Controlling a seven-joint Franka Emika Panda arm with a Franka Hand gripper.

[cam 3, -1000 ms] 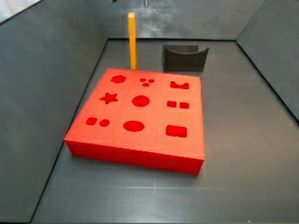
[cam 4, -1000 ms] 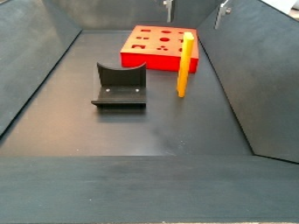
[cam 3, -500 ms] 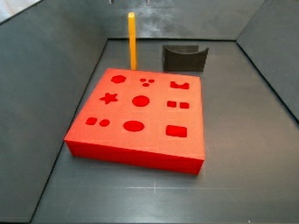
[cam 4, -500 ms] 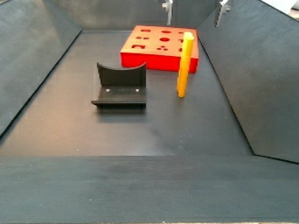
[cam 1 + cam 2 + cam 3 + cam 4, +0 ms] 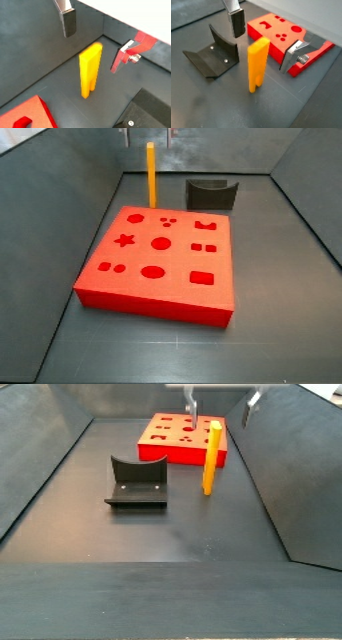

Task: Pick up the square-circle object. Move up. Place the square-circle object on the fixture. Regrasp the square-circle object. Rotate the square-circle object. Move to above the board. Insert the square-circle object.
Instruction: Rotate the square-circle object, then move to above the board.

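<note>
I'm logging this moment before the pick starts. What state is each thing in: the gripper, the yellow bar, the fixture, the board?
gripper: open, above the bar's top, fingers on either side, holding nothing.
square-circle object: standing upright on the floor, ungrasped, beside the board.
fixture: on the floor, nothing resting on it.
board: flat on the floor, every visible cut-out unfilled.

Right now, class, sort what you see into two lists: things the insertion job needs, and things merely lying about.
Needed for the job:
- square-circle object, standing upright on the floor
- fixture
- board
- end effector, open, fingers either side of the bar's top, not touching

Lying about:
- nothing loose; only the tray floor and its walls
</note>
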